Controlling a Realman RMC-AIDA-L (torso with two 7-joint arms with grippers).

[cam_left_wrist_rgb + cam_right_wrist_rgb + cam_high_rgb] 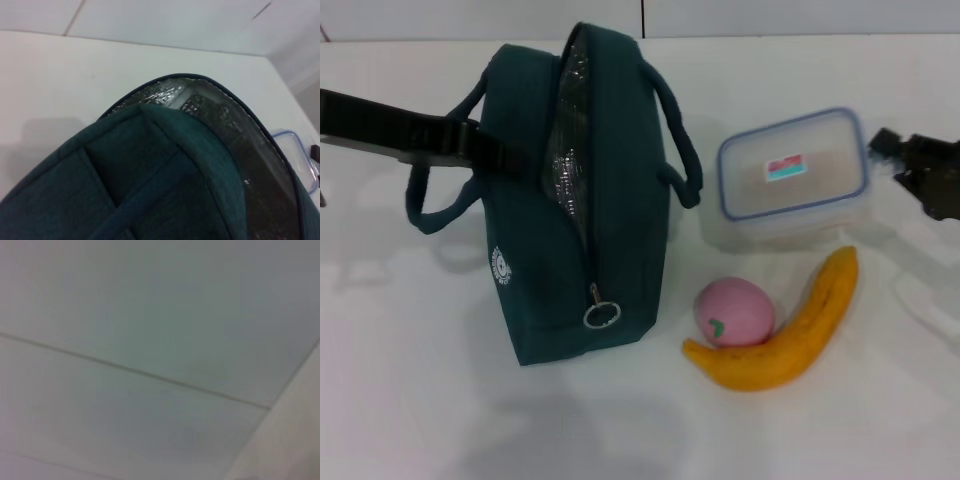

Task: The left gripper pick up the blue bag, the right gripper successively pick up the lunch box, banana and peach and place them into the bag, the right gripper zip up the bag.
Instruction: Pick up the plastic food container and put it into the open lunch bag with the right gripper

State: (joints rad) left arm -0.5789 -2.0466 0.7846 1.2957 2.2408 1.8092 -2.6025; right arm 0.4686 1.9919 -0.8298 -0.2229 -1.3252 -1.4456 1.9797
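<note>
Left gripper (470,145): reaches in from the left edge to the blue bag's near handle; whether it is pinching the handle cannot be told.

Blue bag (535,270): upright on the tabletop (400,380), zip open along the top, foil lining showing.

Peach (733,311): right of the bag, touching the banana (790,340).

Lunch box (792,176): behind the fruit, long axis pointing across toward the right gripper (920,170), which is just beside its right end and the nearer arm; fingers closed on that end.

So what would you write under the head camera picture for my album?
Left gripper at dark teal fabric bag; pink peach, yellow banana wait; right gripper holds clear lunch box.
</note>
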